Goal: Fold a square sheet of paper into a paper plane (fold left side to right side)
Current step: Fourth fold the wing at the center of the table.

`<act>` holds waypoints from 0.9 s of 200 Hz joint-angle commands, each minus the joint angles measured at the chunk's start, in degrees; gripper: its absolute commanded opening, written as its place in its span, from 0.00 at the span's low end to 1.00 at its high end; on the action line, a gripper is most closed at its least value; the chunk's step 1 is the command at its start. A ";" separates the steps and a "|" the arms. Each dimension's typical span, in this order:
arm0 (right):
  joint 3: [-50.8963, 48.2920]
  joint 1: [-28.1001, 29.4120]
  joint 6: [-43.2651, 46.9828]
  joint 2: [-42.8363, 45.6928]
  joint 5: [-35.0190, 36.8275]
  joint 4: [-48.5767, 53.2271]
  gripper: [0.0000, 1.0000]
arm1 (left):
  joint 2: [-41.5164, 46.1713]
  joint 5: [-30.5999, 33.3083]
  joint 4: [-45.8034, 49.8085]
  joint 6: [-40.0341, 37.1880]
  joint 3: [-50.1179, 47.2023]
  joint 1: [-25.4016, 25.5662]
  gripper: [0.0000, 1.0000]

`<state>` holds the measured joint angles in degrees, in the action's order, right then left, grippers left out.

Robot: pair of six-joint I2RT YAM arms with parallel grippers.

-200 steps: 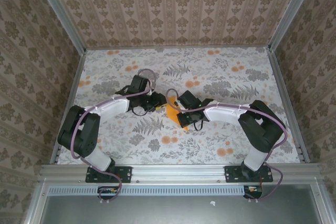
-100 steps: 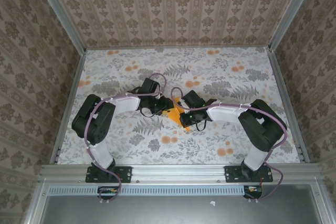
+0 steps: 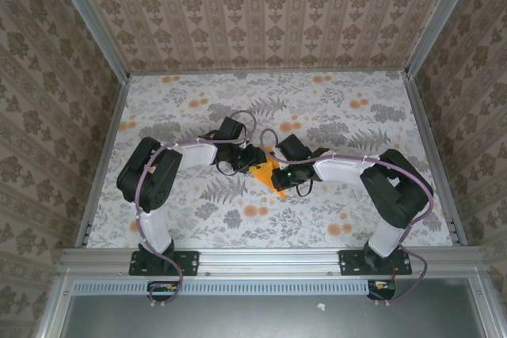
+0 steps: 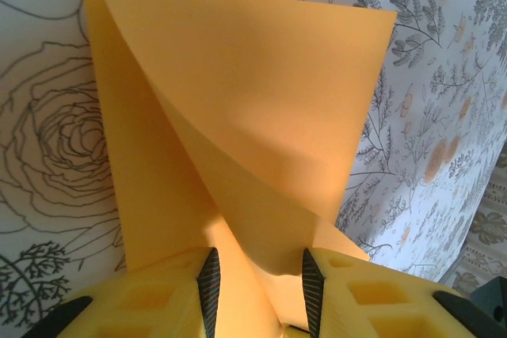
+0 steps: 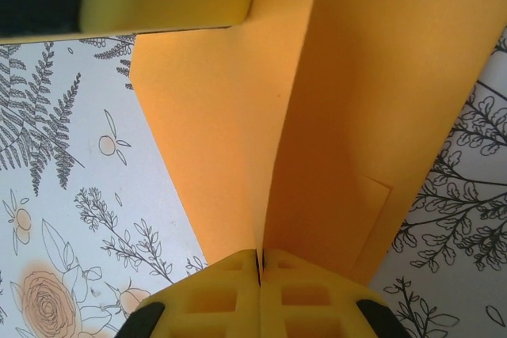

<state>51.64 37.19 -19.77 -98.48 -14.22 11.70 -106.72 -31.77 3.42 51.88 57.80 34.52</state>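
left wrist view first: nearest the lens, our left gripper point(image 4: 257, 290) has its jaws standing apart, and a raised flap of the paper point(image 4: 238, 116) runs up between them. we cannot tell if either pad presses on it. beyond the fingers the flap curls over a flat layer lying on the cloth point(image 4: 47, 156) and widens away from us to two far corners.

in the right wrist view our right gripper point(image 5: 260, 271) is closed tight, its fingers meeting on a standing ridge of the paper, so it has the sheet pinched at the crease. the ridge runs straight away from the fingers, with a layer falling to each side.

from the top camera the paper sits at mid-table between the two grippers, the left gripper on its left and slightly farther side, the right gripper on its right.

we judge the fold turns on this: the loose flap is on the left gripper's side and must travel across the ridge toward the right gripper, which serves as anchor. the left arm is the one placed to carry it. the two wrists are very near each other, so room across the paper is tight. the walls point(image 3: 261, 13) stand well apart from the work.
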 commanded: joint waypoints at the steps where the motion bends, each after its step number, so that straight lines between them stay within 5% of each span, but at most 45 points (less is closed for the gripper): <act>1: -0.06 -0.41 -0.88 -0.18 -2.16 -0.54 0.05 | -1.17 -0.84 0.50 0.70 1.60 0.54 0.36; 47: 0.26 -0.71 -1.13 -0.16 -3.13 -0.59 0.11 | -1.83 0.82 2.81 0.50 1.42 0.55 0.36; 123: -1.77 -6.40 -4.35 5.39 -13.37 -5.32 0.36 | -1.74 2.05 3.74 0.68 0.73 0.46 0.36; 180: 1.60 -8.36 -7.76 -0.64 -16.56 -6.06 0.36 | -1.25 2.25 3.87 0.59 0.72 0.46 0.36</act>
<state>51.20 28.64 -25.04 -95.81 -27.53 6.22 -107.44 -30.98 4.71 51.90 58.24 34.85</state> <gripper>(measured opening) 0.363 0.362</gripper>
